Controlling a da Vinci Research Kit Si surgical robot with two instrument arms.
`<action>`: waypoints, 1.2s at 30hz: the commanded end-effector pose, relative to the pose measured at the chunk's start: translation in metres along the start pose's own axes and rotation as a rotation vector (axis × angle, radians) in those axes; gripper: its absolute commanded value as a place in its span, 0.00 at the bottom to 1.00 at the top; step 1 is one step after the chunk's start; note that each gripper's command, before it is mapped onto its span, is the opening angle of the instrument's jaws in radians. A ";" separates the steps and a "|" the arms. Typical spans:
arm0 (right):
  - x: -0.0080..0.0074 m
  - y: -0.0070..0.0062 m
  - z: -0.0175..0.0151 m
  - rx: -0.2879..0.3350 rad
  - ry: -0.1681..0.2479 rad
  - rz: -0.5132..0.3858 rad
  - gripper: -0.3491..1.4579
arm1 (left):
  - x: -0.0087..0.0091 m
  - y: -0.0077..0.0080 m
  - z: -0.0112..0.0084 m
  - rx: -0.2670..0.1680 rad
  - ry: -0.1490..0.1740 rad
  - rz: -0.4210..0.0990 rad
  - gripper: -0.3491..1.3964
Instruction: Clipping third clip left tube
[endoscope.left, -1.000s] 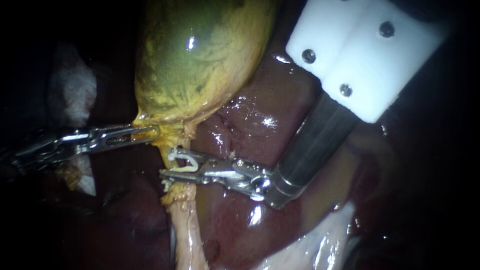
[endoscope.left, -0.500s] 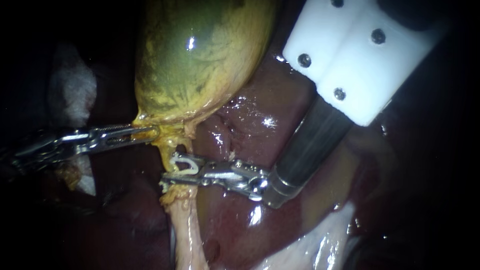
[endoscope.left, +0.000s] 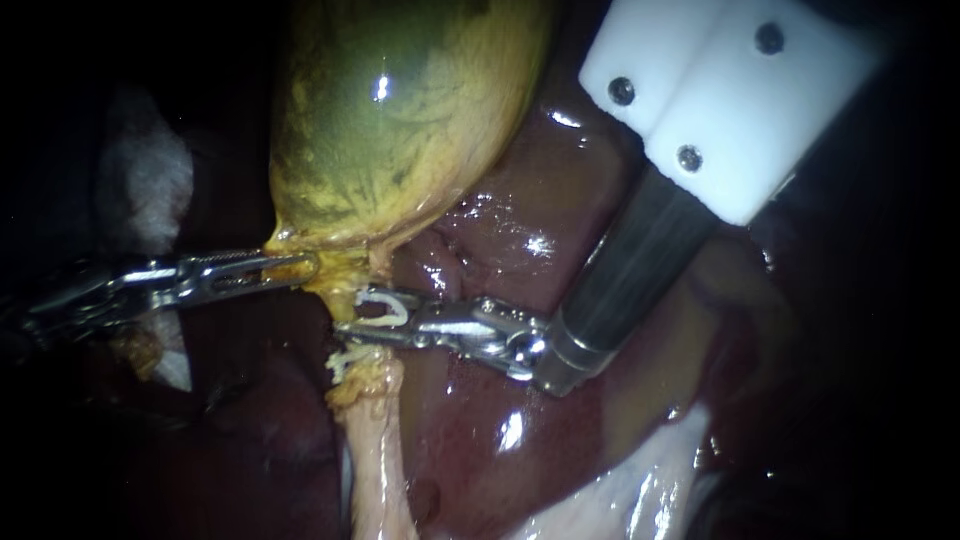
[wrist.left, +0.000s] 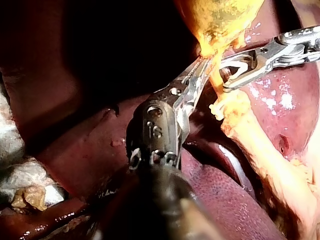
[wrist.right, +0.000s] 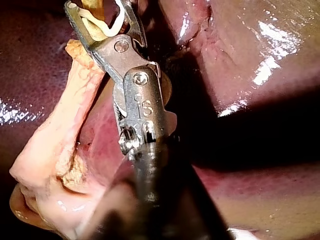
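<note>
— Where does the left instrument stand?

— It comes in level from the left. Its jaws are clamped on the yellow tissue at the narrow lower end of the gallbladder, where the tube begins.

— And the right instrument?

— Its dark shaft slants down from the upper right under a white block, crossing the liver. Its jaws stand apart but grip a white clip between them, one leg against each jaw.

— Where is that clip against the tube?

— At the tube's top, just below the left instrument's hold. The right wrist view shows the pale yellow tube passing between the clip's legs, so the clip straddles it. The legs have not met.

— Anything else on the tube?

— A second clip, also white, sits across it just below the right instrument's jaws, near the held one but apart from it. Below it the tube runs on, pale and fleshy, over the dark red liver.

— Do the two instruments touch?

— No. The left wrist view shows their tips close together with the tube's yellow tissue between them.
</note>
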 end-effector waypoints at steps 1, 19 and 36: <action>-0.0001 0.0000 0.0000 0.001 0.000 0.001 0.48 | 0.0000 0.0000 0.0000 0.000 0.000 0.000 0.00; 0.0001 -0.0008 0.0010 0.054 -0.014 0.060 0.50 | -0.0001 0.0003 0.0006 0.004 0.002 0.006 0.00; 0.0017 -0.0010 0.0015 0.063 -0.017 0.067 0.50 | -0.0003 0.0008 0.0013 -0.003 0.001 0.006 0.00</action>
